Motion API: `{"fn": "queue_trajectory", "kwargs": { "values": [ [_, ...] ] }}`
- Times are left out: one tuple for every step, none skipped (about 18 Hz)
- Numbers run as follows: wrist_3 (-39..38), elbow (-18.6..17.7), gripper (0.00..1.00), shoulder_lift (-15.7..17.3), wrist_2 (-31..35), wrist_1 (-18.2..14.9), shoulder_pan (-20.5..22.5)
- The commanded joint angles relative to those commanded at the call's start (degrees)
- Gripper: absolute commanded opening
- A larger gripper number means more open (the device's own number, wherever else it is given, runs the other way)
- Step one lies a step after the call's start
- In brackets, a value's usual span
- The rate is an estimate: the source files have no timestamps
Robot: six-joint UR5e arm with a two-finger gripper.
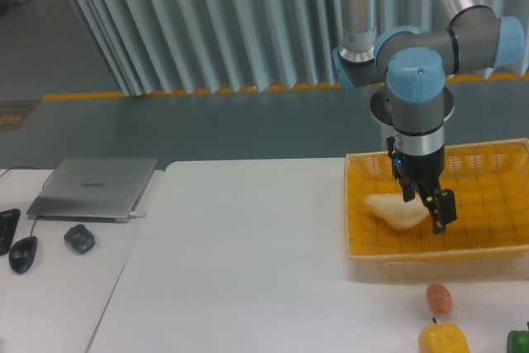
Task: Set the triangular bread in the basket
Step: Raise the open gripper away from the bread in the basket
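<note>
The triangular bread (393, 209) is a pale cream slice lying inside the yellow-orange lattice basket (488, 196), in its left half. The basket stands at the right of the white table. My gripper (426, 208) hangs well above the basket over the right corner of the bread. Its two dark fingers (444, 211) stand apart, one at the back and one at the front right. The jaws look open, and the bread seems to rest on the basket floor. The bread's right tip is partly hidden behind the fingers.
A small orange-red egg-shaped item (439, 298), a yellow blocky item (443, 340) and a green item (519, 341) lie in front of the basket. On the left table are a grey laptop (92, 188), a dark mouse (23, 254) and a small dark object (79, 238).
</note>
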Motion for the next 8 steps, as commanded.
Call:
{"fn": "queue_trajectory", "kwargs": {
  "values": [
    [0.1, 0.4, 1.0, -0.4, 0.1, 0.0, 0.0],
    [0.1, 0.9, 1.0, -0.6, 0.1, 0.3, 0.0],
    [0.1, 1.3, 1.0, -0.9, 0.0, 0.9, 0.0],
    [0.1, 1.9, 1.0, -1.1, 0.1, 1.3, -0.1],
    [0.0, 2.1, 1.0, -1.2, 0.2, 1.3, -0.1],
    [-0.1, 2.1, 1.0, -1.3, 0.2, 1.3, -0.1],
    [-0.1, 2.1, 1.0, -1.5, 0.6, 1.3, -0.2],
    [-0.2, 2.1, 1.0, -1.5, 1.5, 1.3, -0.5]
  ]
}}
